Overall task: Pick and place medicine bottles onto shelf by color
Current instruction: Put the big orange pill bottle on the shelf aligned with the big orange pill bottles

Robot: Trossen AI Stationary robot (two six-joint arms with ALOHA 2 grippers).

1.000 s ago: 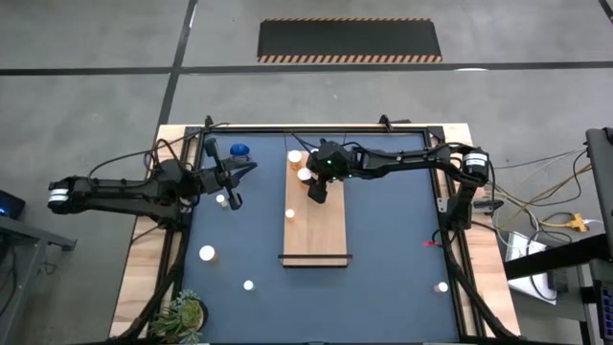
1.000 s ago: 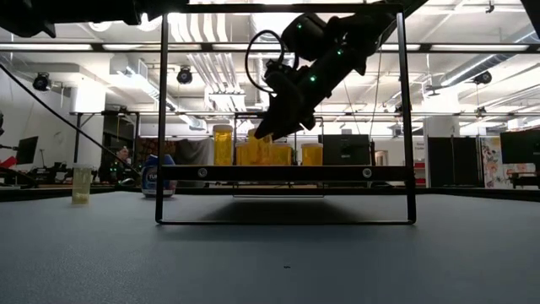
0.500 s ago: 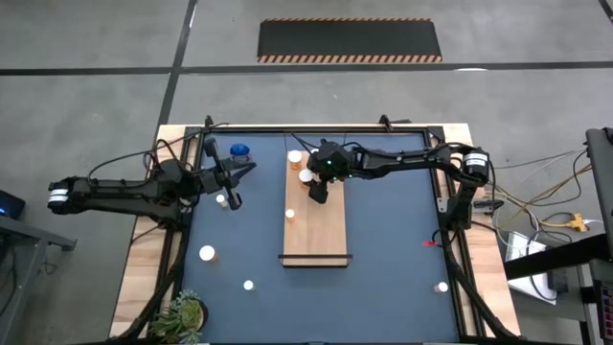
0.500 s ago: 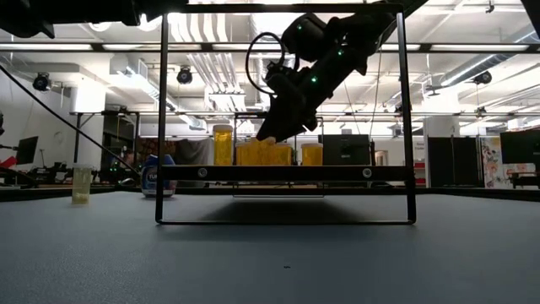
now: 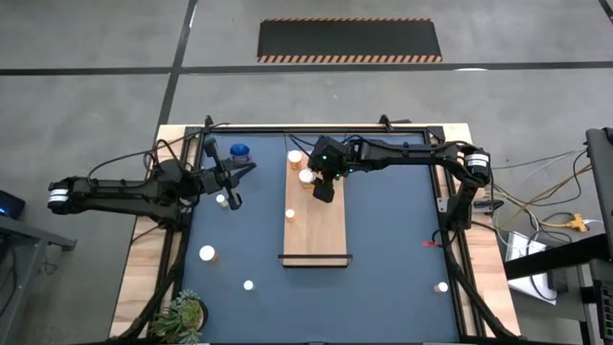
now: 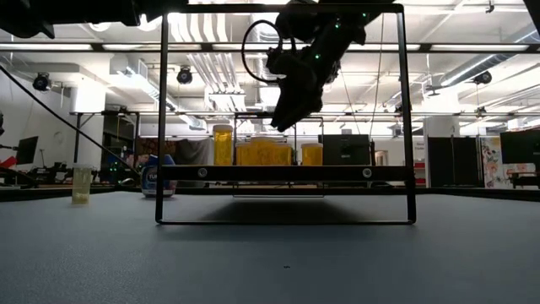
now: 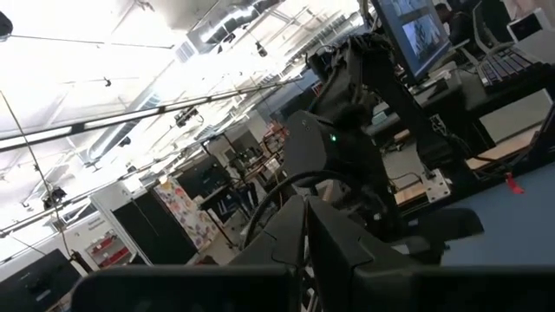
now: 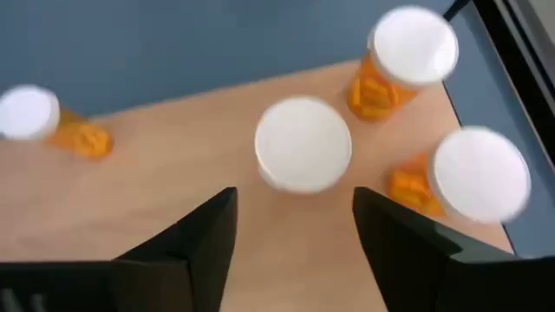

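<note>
Right gripper [image 5: 325,191] above the shelf [image 5: 316,235], jaws open and empty over white-capped orange bottles [image 8: 303,144], left gripper [image 5: 233,189] closed beside blue bottle [image 5: 239,150]

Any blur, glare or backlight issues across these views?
Low view: bright ceiling lights behind leave the right claw and shelf frame as silhouettes. Left wrist view: ceiling glare blows out the upper part, and the near dark parts are soft. Right wrist view: the bottles' white caps are smeared and soft-edged. High view: evenly lit, no glare.
</note>
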